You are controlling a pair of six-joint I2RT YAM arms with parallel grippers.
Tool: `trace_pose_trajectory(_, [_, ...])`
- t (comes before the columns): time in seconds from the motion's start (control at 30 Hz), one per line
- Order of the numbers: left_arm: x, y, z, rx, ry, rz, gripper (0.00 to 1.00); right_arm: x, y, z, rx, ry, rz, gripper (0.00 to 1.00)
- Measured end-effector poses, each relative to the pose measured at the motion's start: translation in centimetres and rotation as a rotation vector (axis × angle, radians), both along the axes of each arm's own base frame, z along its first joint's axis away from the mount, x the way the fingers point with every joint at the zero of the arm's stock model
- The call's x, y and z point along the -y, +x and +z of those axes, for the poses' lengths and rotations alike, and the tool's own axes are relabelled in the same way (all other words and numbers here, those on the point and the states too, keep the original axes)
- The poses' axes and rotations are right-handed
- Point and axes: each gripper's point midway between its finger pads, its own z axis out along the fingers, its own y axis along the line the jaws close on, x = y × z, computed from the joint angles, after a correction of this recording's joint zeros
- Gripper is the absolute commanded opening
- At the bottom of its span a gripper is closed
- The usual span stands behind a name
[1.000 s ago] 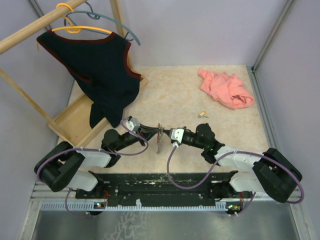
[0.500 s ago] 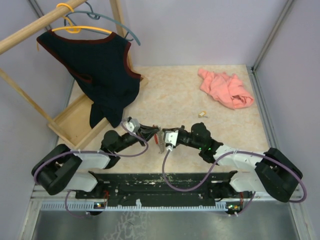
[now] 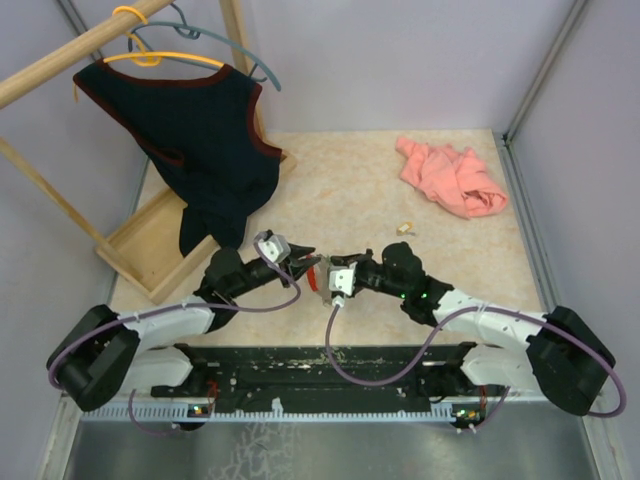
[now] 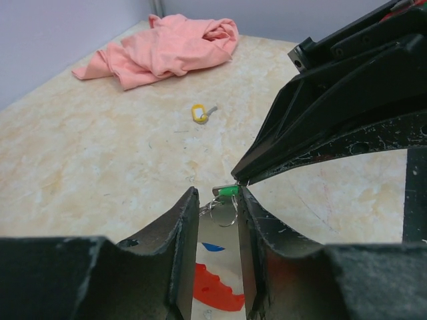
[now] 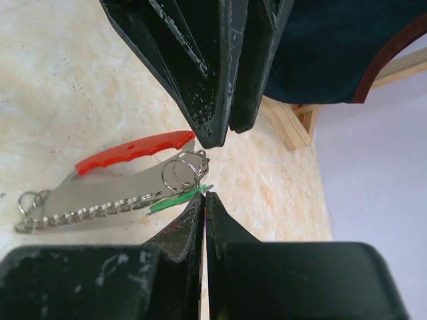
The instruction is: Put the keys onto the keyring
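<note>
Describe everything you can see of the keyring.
The keyring is a flat silvery strip with a ridged, chain-like lower edge and a red band along the top. Small wire rings sit at both ends. Its green tab is pinched in the shut right gripper; the open left gripper hovers close by.

The table (image 3: 350, 190) carries a rack (image 3: 140, 250) on its far left, and a vest (image 3: 205, 140) hangs from the rack's rail. A crumpled cloth (image 3: 450, 177) lies at the far right. A loose key (image 3: 405, 229) lies nearer, between the cloth and the right gripper (image 3: 321, 279). The left gripper (image 3: 306, 264) faces it tip to tip at the near middle, with the keyring (image 5: 100, 193) between them. A small tag (image 5: 177, 199) sits at the right gripper's tip.
</note>
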Motion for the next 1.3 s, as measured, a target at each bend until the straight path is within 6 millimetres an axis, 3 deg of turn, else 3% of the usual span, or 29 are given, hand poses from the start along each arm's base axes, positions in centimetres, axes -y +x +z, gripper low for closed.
trace_pose_trajectory(0.37, [1.4,-0.6,-1.8,-0.089,0.078,-0.092,0.36,0.2,-0.1,0.2,0.004,-0.004,-0.003,0.00])
trace_pose_trajectory(0.87, [2.5,-0.8,-1.8,-0.152,0.077,-0.144,0.23,0.1,-0.1,2.2,0.041,0.052,-0.001,0.00])
trace_pose_trajectory(0.97, [2.6,-0.8,-1.9,-0.157,0.080,-0.147,0.17,0.1,-0.1,2.1,0.040,0.052,0.000,0.00])
trace_pose_trajectory(1.07, [2.6,-0.7,-2.2,-0.166,0.083,-0.147,0.02,0.1,-0.2,2.1,0.037,0.052,0.005,0.00])
trace_pose_trajectory(1.3, [2.6,-0.7,-2.3,-0.178,0.080,-0.144,0.00,0.2,-0.5,2.1,0.029,0.067,0.006,0.00])
